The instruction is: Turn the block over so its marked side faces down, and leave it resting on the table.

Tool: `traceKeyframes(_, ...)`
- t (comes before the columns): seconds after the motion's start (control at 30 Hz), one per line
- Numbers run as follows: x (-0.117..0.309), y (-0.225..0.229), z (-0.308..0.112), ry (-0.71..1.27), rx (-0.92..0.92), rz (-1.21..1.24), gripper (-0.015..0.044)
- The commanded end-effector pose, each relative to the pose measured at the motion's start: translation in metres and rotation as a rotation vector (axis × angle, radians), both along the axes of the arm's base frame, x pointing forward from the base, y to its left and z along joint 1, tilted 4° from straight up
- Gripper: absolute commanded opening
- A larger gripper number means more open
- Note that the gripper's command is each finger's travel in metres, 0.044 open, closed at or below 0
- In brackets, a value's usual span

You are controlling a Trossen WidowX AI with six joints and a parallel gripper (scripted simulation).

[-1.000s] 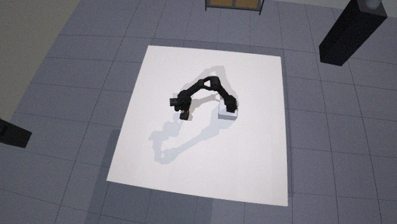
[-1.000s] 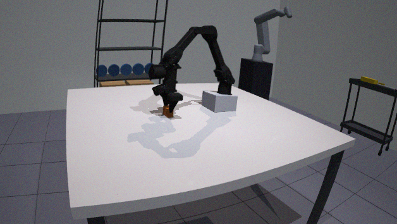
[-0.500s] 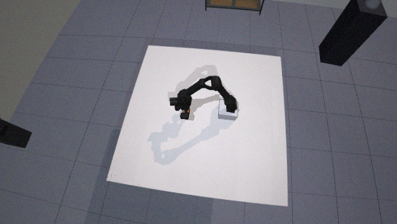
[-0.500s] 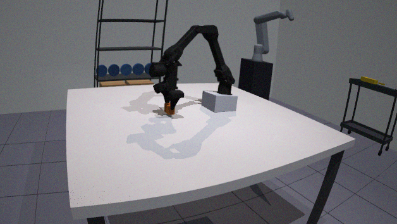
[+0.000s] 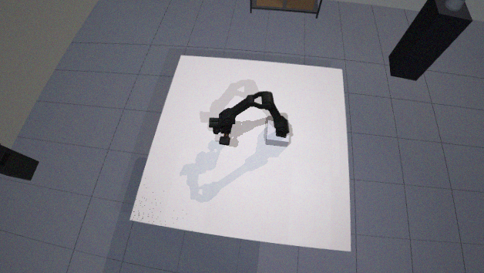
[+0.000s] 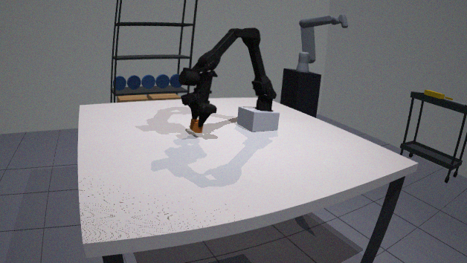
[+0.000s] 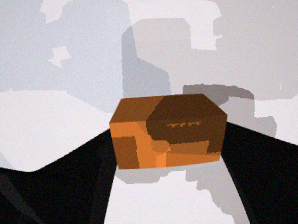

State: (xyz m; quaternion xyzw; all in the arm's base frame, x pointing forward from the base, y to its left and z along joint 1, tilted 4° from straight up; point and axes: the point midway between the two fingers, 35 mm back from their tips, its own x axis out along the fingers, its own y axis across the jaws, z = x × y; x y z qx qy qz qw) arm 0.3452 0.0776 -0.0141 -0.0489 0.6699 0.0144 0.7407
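The orange block is between the fingers of my gripper. The gripper is shut on it, one finger at each short end in the wrist view. The block appears to be a little above the white table, with its shadow just below it in the exterior view. Two of its long faces show in the wrist view, partly in shadow. I cannot tell which side bears the mark.
The arm's pale box base stands on the table, to the right of the gripper in the top and exterior views. A shelf rack, a dark pedestal with a grey arm, and a cart stand beyond the table.
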Motion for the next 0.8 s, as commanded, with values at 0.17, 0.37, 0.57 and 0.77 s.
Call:
traceKeyframes(0.17,-0.0004,-0.0002,-0.0052,-0.144,0.008,0.011,0.0)
traceKeyframes(0.37,-0.0018,-0.0004,-0.0066,-0.238,0.016,0.016,0.0)
traceKeyframes(0.57,-0.0045,-0.0011,-0.0061,-0.332,0.025,0.019,0.0)
traceKeyframes(0.77,-0.0086,-0.0021,-0.004,-0.423,0.035,0.02,0.0)
